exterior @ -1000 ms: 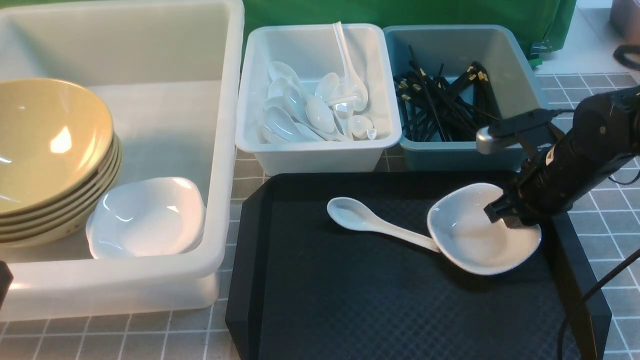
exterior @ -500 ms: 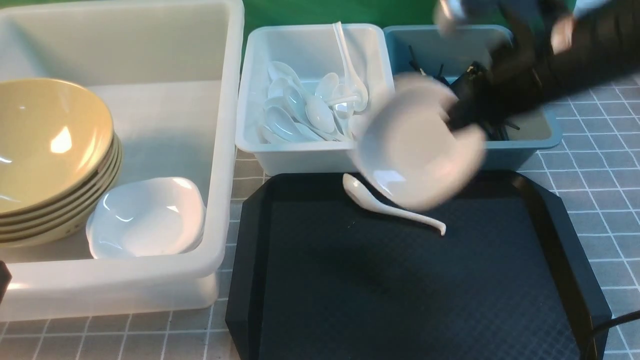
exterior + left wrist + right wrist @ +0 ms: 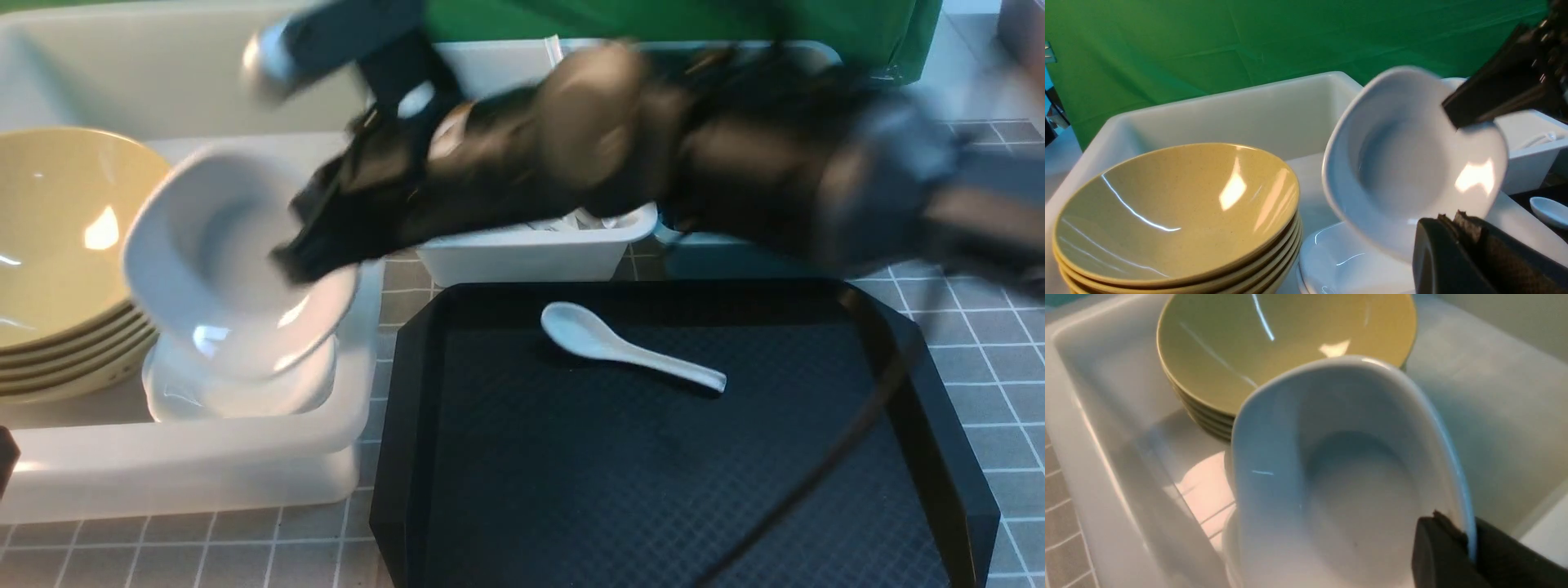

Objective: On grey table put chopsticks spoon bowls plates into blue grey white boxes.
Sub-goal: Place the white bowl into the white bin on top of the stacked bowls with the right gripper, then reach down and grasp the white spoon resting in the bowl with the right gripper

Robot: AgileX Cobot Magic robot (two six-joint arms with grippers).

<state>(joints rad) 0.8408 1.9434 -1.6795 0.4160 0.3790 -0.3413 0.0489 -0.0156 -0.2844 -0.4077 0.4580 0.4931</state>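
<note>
- Right now my right gripper point(image 3: 298, 249) is clamped on the rim of a small glossy white rounded-square plate point(image 3: 220, 261); one finger lies inside the dish, the other behind its rim; the arm itself is blurred in the front view.
- That plate hangs tilted, its hollow turned away from the stack of large tan glossy bowls point(image 3: 65, 237); below it are the white plates point(image 3: 237, 400) already lying in the large translucent white plastic box point(image 3: 188, 469); whether its lower edge touches them I cannot tell.
- The step in hand, as I judge it, is setting this plate down in that box; the carry looks nearly done.
- Next move, I think: level the plate, lower it until it nests on the white plates, then part the fingers and lift straight up; the bowls stand just beside, so a sideways swing could knock them.
- A glossy white soup spoon point(image 3: 620, 351) lies alone on the black textured tray point(image 3: 653, 490), scoop end nearer the big box; it probably belongs in the small pale white plastic box point(image 3: 531, 257) just beyond the tray, so that job is left.
- My left gripper point(image 3: 1457, 228) shows only as a dark edge in its own wrist view; its fingers are together; it holds nothing that I can see.
</note>
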